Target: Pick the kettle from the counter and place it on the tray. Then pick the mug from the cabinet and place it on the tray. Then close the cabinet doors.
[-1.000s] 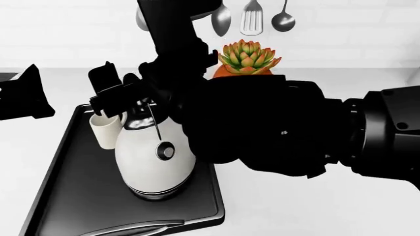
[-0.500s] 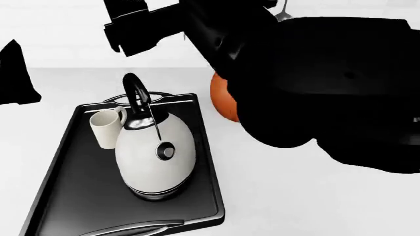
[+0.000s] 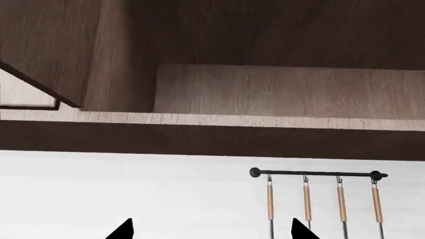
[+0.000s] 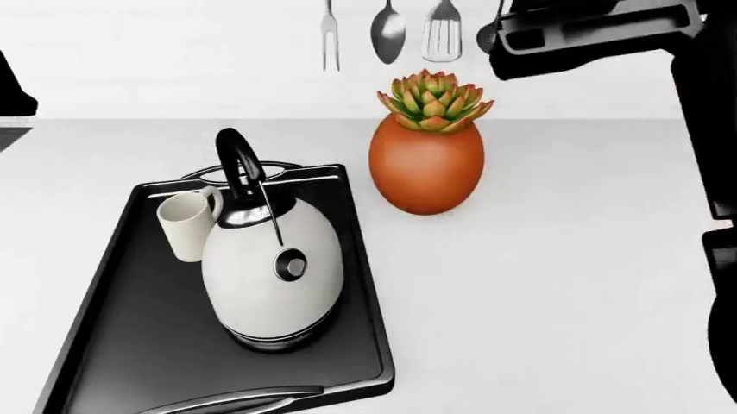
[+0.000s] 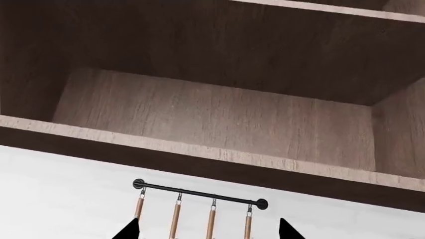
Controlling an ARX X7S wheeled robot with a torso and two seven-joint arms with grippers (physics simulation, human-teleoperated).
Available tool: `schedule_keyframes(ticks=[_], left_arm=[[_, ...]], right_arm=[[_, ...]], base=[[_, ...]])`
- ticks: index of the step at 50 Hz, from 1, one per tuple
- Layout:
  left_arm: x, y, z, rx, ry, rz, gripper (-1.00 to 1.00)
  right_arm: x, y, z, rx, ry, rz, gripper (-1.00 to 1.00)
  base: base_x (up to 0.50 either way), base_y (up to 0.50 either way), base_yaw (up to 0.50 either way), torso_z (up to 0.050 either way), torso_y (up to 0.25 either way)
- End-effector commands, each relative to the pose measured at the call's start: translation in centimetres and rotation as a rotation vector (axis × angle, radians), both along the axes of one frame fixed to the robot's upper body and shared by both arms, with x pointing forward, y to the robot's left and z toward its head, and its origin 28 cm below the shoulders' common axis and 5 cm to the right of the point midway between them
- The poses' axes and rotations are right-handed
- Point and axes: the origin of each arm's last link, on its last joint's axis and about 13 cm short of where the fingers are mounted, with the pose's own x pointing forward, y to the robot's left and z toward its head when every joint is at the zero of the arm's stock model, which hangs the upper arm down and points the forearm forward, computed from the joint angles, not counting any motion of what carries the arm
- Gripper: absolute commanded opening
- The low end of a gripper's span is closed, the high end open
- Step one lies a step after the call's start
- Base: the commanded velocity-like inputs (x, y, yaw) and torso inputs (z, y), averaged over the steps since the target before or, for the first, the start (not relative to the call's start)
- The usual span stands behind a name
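Kettle: the kettle stands upright on the tray, toward its right side, black handle arching up
Mug: the mug is also on the tray, upright, just beside the kettle on the far left side, its handle toward the kettle
Tray: lies on the white table, silver loop handles at its near and far ends
Neighbours: an orange succulent pot stands on the table near the tray's far right corner, apart from it; utensils hang on the wall behind
Cabinet: both wrist views look up into the open cabinet; the shelf seen is bare, and a door edge stands swung out at one side
Left end effector: only two dark fingertips show, spread apart with nothing between, so released
Right end effector: likewise tips apart and empty, raised toward the cabinet
Progress: kettle and mug steps look done; judging by the open shelf, closing the doors is what remains
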Motion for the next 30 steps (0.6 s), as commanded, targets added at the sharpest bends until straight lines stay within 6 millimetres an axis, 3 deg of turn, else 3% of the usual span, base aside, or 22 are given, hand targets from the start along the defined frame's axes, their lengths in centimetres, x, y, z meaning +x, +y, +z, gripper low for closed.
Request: schedule_keyframes(ticks=[1, 30], left_arm=[[-0.66, -1.06, 0.46, 0.033, -0.051, -0.006, 1.00], [-0.75, -1.07, -0.13, 0.045, -0.090, -0.005, 1.00]], right_arm=[[-1.75, -2.20, -0.54, 0.047, -0.079, -0.107, 1.00], [-2.34, -3.08, -0.54, 0.071, -0.100, -0.171, 1.00]], base=[[0.00, 0.00, 0.00, 0.000, 0.000], [0.00, 0.00, 0.00, 0.000, 0.000]])
